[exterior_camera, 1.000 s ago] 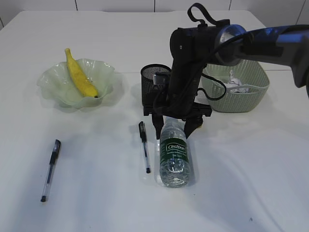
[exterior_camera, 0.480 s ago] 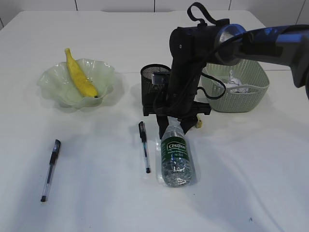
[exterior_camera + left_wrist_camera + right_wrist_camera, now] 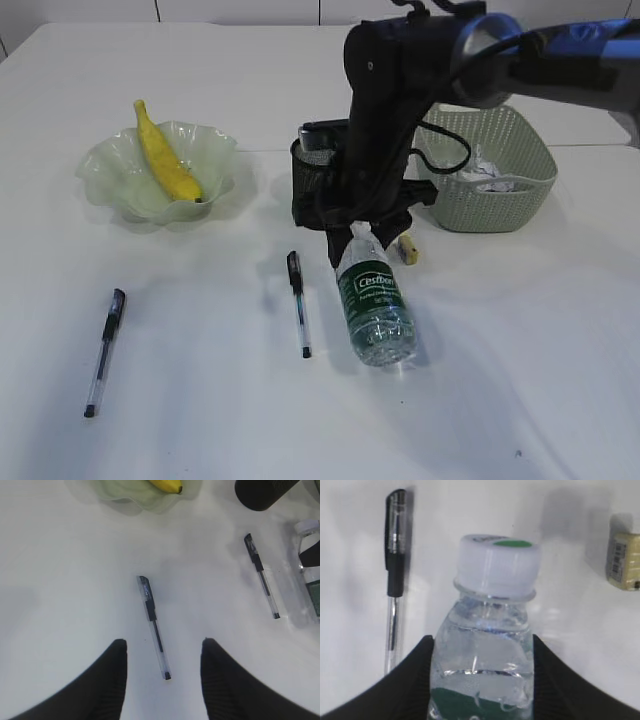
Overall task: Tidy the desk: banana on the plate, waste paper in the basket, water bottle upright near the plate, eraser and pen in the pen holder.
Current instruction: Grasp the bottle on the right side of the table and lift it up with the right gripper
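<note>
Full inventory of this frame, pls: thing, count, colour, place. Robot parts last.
desk: 1, white, under everything
plate: 1, pale green, ruffled rim, far left
banana: 1, yellow, lying in the plate
pens: 2, clear with black caps; one front left, one beside the bottle
water bottle: 1, clear with green label and white cap, centre, held tilted off the desk, cap end up, in the right gripper
eraser: 1, pale yellow, right of the bottle's cap
pen holder: 1, black mesh, behind the bottle, partly hidden by the arm
basket: 1, sage green, right rear
waste paper: 1, white, inside the basket
right gripper: black, shut on the bottle's shoulder
left gripper: black, open above the front-left pen
</note>
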